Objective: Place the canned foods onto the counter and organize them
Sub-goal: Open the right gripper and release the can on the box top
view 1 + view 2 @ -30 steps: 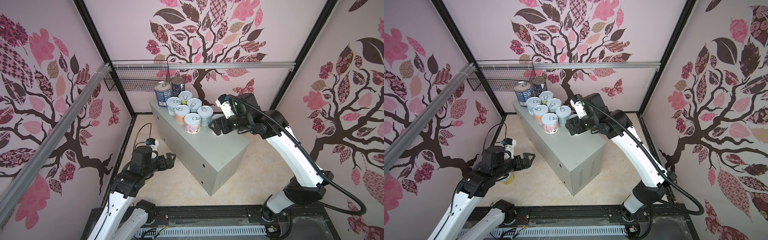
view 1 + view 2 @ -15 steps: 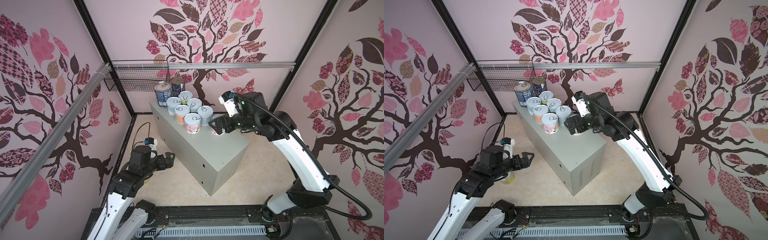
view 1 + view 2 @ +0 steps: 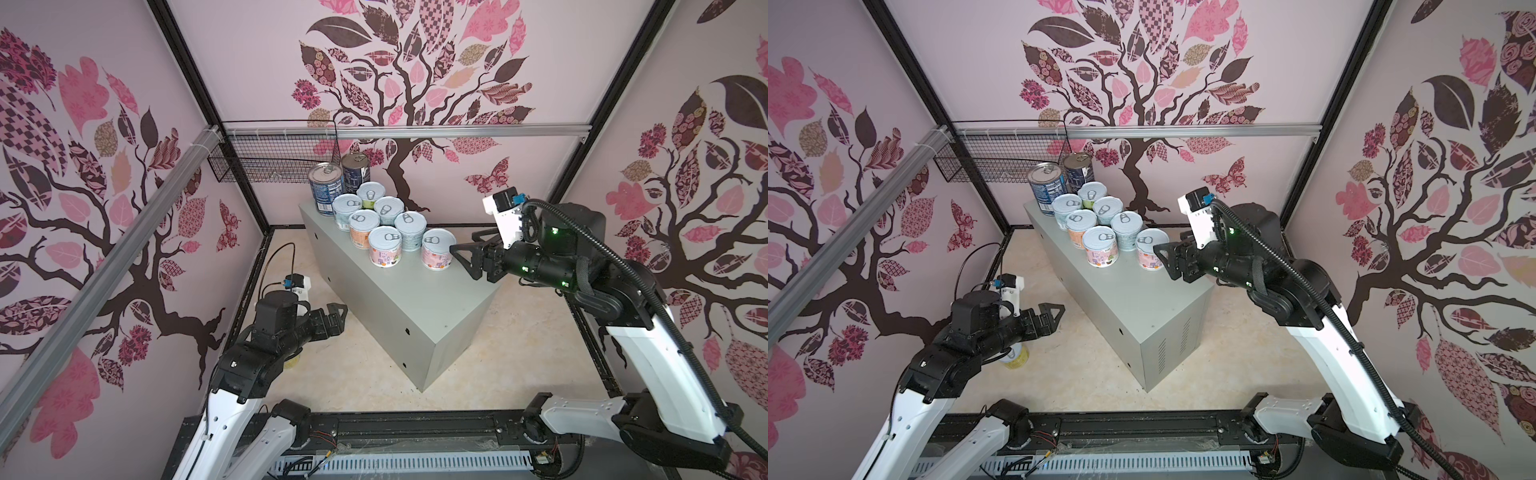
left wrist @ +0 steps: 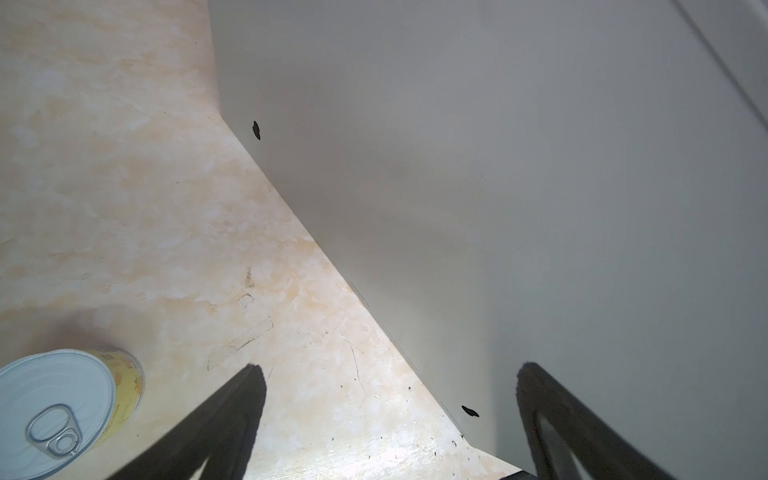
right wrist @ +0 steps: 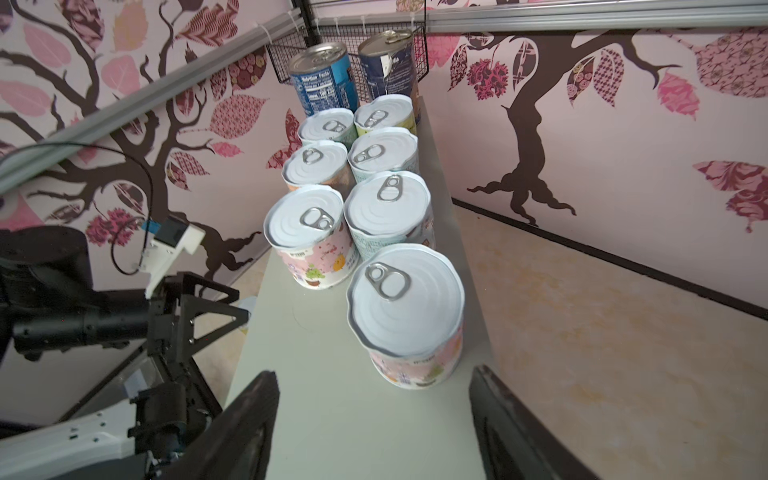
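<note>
The counter [image 3: 415, 299] [image 3: 1133, 299] carries two tall dark-blue cans [image 3: 326, 189] at its far end and several short white-lidded cans in two rows. The nearest of these, a pink-labelled can [image 3: 437, 249] [image 3: 1151, 249] [image 5: 409, 316], stands alone at the row's front. My right gripper [image 3: 463, 245] [image 3: 1167, 245] [image 5: 374, 374] is open just short of it and holds nothing. Low beside the counter's left wall [image 4: 498, 187], my left gripper [image 3: 334, 318] [image 3: 1050, 316] [image 4: 390, 368] is open and empty. A yellow-labelled can [image 4: 120, 382] [image 3: 1017, 357] stands on the floor under that arm.
A black wire basket [image 3: 270, 162] [image 3: 1000, 160] hangs on the back rail behind the tall cans. The near half of the counter top [image 5: 332, 395] is bare. Beige floor [image 3: 519, 353] lies on both sides of the counter, with patterned walls close around.
My right gripper has let go of the pink can on the counter and drawn back from it to the right. The left arm has hardly moved.
</note>
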Controlling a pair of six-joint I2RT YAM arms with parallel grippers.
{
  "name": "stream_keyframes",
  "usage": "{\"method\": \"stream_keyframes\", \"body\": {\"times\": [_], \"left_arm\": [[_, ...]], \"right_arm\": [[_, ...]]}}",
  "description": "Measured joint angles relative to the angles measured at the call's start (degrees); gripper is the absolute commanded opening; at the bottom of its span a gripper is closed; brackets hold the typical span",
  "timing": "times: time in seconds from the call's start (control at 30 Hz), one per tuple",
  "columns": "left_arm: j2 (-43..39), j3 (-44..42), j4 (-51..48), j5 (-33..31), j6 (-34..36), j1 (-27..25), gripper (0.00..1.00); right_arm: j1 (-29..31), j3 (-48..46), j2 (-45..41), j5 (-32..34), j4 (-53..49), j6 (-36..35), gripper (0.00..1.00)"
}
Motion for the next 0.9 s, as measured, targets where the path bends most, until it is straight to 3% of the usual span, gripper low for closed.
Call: {"method": "stream_keyframes", "body": {"times": [0.2,0.3,0.5,0.9], "left_arm": [[0.1,0.2,-0.2,0.0,-0.3,0.0,0.98],[0.2,0.2,-0.5,0.0,-0.5,0.0,0.98],[0.2,0.2,-0.5,0.0,-0.9,0.0,0.98],[0.2,0.2,-0.5,0.0,-1.1,0.0,0.98]], "right_arm": [[-0.9,-6.1,-2.0,-0.5,1.4,0.9,0.30],[-3.2,-8.9,-2.0,-2.4,2.7,1.4,0.21],[-9.3,-12.3,-2.0,-6.6,5.0,2.3,0.14],[-9.3,-12.6,-0.6,-12.1,8.1,2.3,0.12]]}}
